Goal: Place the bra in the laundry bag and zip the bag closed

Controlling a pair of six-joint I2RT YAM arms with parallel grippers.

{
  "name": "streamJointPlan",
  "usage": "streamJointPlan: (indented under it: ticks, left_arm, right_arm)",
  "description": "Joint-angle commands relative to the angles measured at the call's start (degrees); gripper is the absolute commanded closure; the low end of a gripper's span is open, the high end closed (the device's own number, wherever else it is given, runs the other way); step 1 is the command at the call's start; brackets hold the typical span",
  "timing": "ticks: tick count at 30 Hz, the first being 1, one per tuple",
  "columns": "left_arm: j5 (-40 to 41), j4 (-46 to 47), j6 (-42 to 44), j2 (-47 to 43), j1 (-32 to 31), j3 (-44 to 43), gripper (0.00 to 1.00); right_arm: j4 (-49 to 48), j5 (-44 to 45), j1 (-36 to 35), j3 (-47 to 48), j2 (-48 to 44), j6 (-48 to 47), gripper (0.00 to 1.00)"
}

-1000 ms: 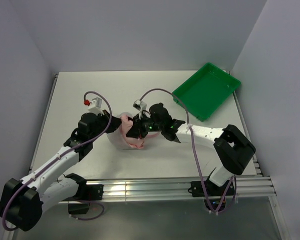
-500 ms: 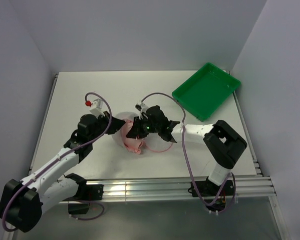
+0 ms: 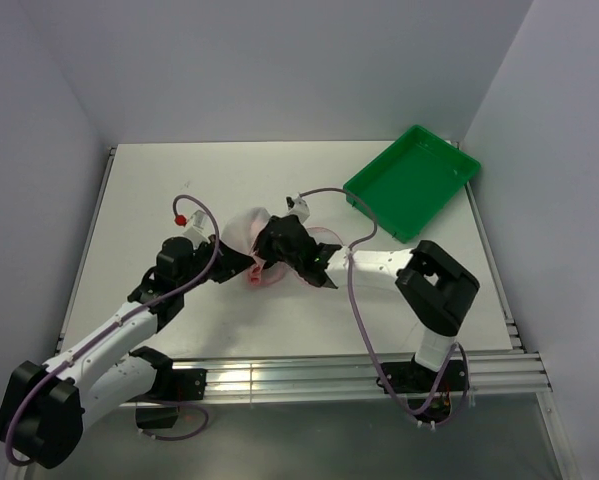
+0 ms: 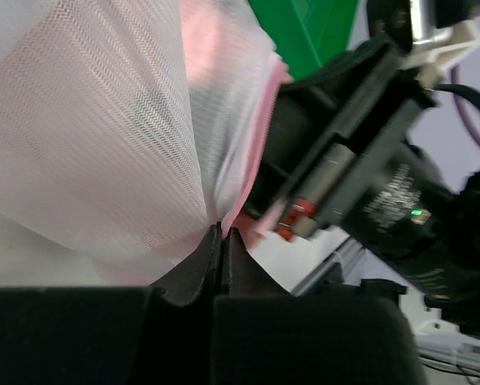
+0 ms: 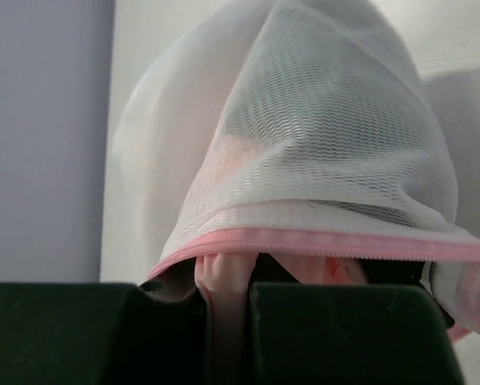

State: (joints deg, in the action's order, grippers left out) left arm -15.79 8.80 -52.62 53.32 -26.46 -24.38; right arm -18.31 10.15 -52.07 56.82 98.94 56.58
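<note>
From above, my two arms reach inward and meet: left gripper (image 3: 229,263) and right gripper (image 3: 271,246) are both at the laundry bag (image 3: 247,226), with the green tray (image 3: 414,180) far right. Left wrist view — my fingers pinch tight on the bag's mesh beside its pink zip rim (image 4: 260,152). Right wrist view — my fingers clamp the pink bra (image 5: 223,277), tucked under the rim at the bag's mouth.

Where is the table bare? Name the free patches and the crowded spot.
Free: the far-left corner of the table; the far strip between laundry bag and green tray; the near strip along its front edge. Crowded: the centre, where left gripper and right gripper meet at the bag.
</note>
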Motion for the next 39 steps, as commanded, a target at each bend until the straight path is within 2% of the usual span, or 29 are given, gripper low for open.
streamJointPlan:
  ticks: [1,6,9,12,13,14,16,17,19,20,23,28,32,39]
  left_arm:
    - [-8.2,4.5,-6.3,0.8,-0.1,-2.2,1.00]
    - [-11.9,11.3,-16.5,-0.1,-0.1,-2.2,1.00]
    - [-12.5,15.7,-21.5,-2.0,-0.1,-1.5,1.00]
    - [-10.9,14.3,-22.9,-4.2,0.0,-2.0,1.00]
    - [-10.1,14.7,-23.5,-4.9,0.2,-1.7,1.00]
    - [-9.8,15.2,-24.0,-5.1,0.3,-1.5,1.00]
    - [-8.8,16.8,-25.9,-5.3,0.9,-1.1,1.00]
    - [-8.3,17.0,-26.1,-5.5,1.1,-0.9,1.00]
    - [-7.0,16.6,-26.5,-5.6,1.8,-1.1,1.00]
    - [-6.6,17.0,-26.7,-5.4,2.0,-0.9,1.00]
    - [-6.5,19.1,-28.1,-4.2,2.5,-0.3,1.00]
    - [-6.4,19.7,-27.4,-2.8,3.3,0.7,1.00]
    - [-5.4,16.7,-24.5,-2.8,3.6,0.6,1.00]
    - [-4.4,11.9,-19.5,-4.4,3.6,0.7,1.00]
  right_arm:
    - [1.5,15.0,-0.5,4.7,4.2,3.6,1.00]
    - [4.9,21.0,-1.3,5.2,6.1,1.6,0.98]
    - [5.3,22.9,-1.3,4.1,4.3,-1.7,0.92]
    - [7.7,24.4,-1.4,3.7,1.9,-5.7,0.84]
    - [8.2,25.0,-1.5,3.7,1.1,-6.9,0.79]
    - [8.2,24.2,-1.5,3.5,0.6,-8.1,0.60]
    - [12.0,22.6,-1.4,4.3,-0.8,-12.0,0.44]
    - [14.3,20.3,-1.5,4.4,-1.5,-14.5,0.33]
    - [16.0,18.1,-1.5,3.7,-4.3,-17.1,0.27]
    - [17.8,16.8,-1.5,3.4,-5.5,-19.1,0.20]
    - [23.3,16.1,-1.5,3.8,-9.3,-22.6,0.13]
    - [24.6,10.7,-1.3,0.9,-16.9,-24.6,0.01]
    - [24.3,3.1,1.2,-1.2,-23.0,-25.6,0.00]
    - [20.0,-1.2,7.9,-8.7,-32.0,-21.9,0.01]
